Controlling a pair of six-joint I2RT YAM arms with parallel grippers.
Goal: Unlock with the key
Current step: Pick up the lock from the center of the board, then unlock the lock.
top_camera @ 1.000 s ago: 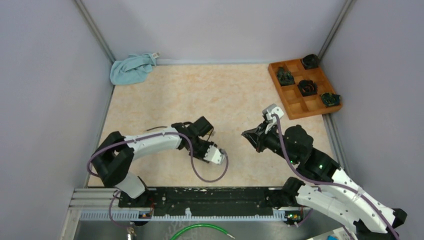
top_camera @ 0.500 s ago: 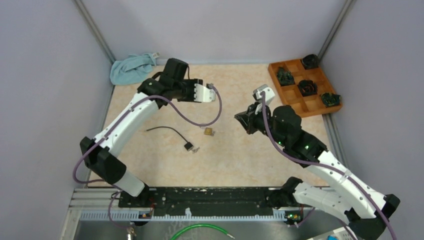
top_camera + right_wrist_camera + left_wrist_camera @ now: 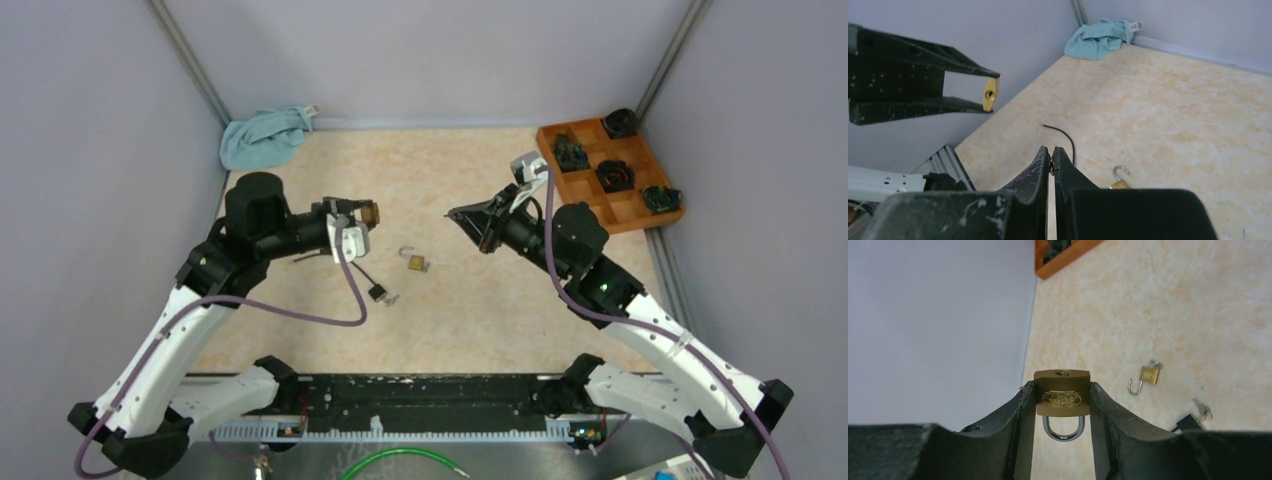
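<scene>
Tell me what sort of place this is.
Probably a lab robot test cell: plain grey panel walls box in a table, with staged props, a brass padlock in the left pincer, an open padlock on the table, a divided wooden tray.

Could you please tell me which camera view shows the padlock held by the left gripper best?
The left wrist view: the padlock sits face-on, shackle shut, clamped in the left gripper. The top external view gives a small brass speck; the right wrist view only its keyhole end.
</scene>
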